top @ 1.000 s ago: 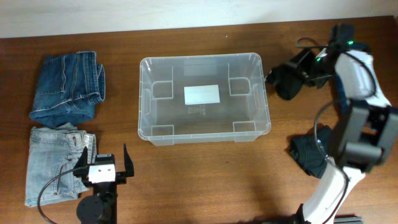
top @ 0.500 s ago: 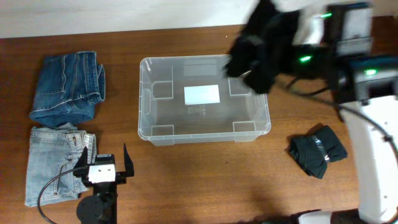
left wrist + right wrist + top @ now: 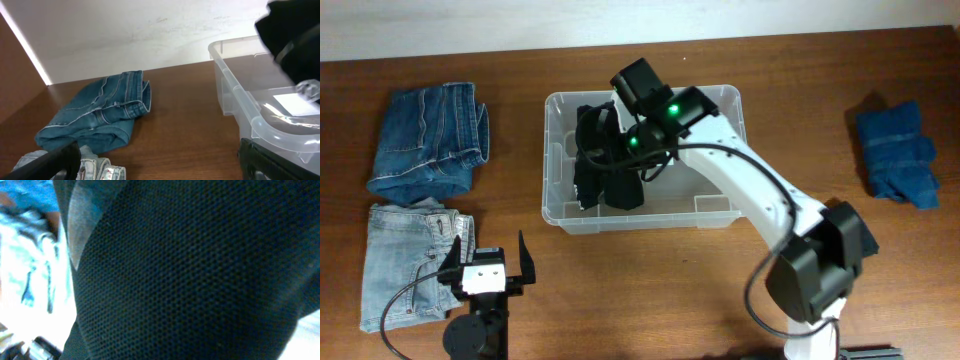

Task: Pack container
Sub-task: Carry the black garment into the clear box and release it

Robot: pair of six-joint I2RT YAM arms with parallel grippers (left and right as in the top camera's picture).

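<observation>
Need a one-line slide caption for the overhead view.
Right gripper holds a black garment above the clear bin; folded jeans wait on the left.

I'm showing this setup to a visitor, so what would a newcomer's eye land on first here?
The right arm reaching across the clear container in the middle, with a black garment held over its left half. Then the dark jeans and pale jeans folded on the left, and a blue cloth far right.

Overhead, I see even, sharp light and soft shadows on the desk (image 3: 650,290). Left wrist: glare on the container (image 3: 260,127) rim. Right wrist: black fabric (image 3: 200,280) fills it, left edge blown out, blurred.
</observation>
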